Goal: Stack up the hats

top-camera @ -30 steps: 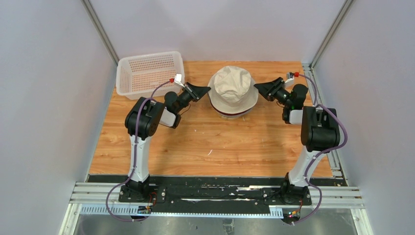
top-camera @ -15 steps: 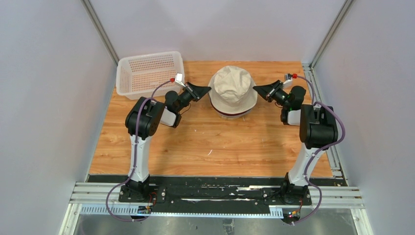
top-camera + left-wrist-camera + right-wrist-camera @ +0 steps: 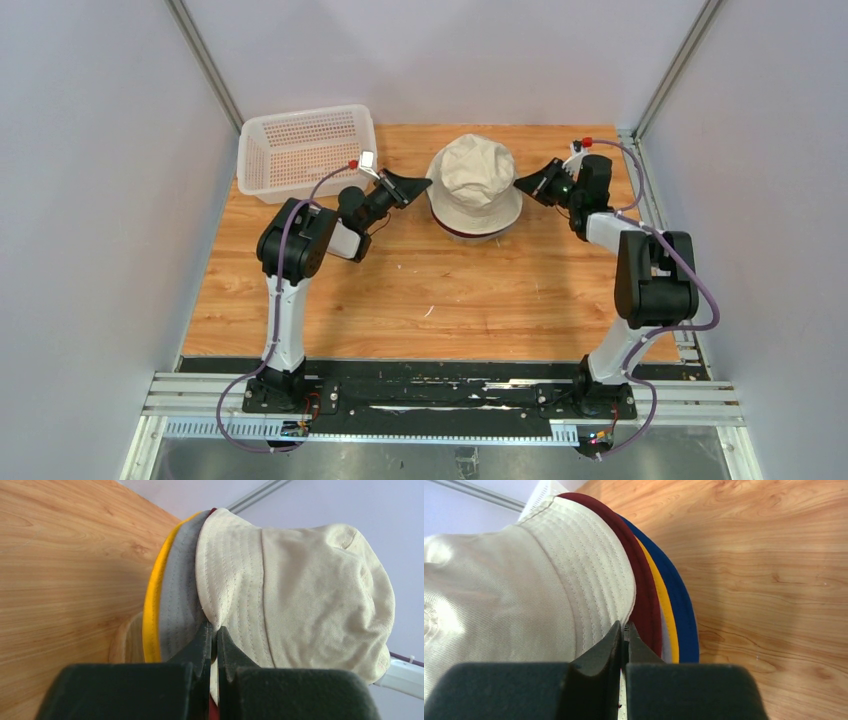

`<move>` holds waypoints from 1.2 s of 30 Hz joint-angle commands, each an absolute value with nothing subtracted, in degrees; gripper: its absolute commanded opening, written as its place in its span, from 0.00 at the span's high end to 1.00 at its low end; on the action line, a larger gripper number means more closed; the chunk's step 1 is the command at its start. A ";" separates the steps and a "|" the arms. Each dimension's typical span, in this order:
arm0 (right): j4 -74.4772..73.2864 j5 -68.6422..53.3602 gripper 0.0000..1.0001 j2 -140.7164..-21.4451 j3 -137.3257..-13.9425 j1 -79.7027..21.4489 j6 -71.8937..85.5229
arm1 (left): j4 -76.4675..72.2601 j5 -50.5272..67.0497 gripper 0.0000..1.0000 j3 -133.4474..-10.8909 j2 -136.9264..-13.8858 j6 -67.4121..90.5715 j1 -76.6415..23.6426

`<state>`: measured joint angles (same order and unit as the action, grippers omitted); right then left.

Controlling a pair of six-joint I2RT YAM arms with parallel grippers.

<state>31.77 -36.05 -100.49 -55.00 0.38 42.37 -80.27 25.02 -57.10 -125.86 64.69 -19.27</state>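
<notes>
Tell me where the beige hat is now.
In the top view, the beige hat sits on the other hats at the far middle of the table, just right of the white basket.

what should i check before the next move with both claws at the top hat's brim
1. left claw shut on brim of beige hat: ok
2. right claw shut on the opposite side of that brim: ok
3. Only beige fabric pinched, no lower brim: cannot tell
4. yellow brim, grey brim, dark red brim and navy brim all under it: ok
5. white basket apart from both arms: ok
</notes>
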 commanded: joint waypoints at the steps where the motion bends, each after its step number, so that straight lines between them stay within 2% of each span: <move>1: 20.19 -28.77 1.00 -102.96 -55.88 -0.61 35.08 | -77.60 22.77 1.00 -54.76 -128.20 62.40 -19.16; 36: 14.15 -24.61 1.00 -107.90 -58.25 -1.54 31.81 | -77.46 20.13 1.00 -43.24 -127.12 60.29 -19.07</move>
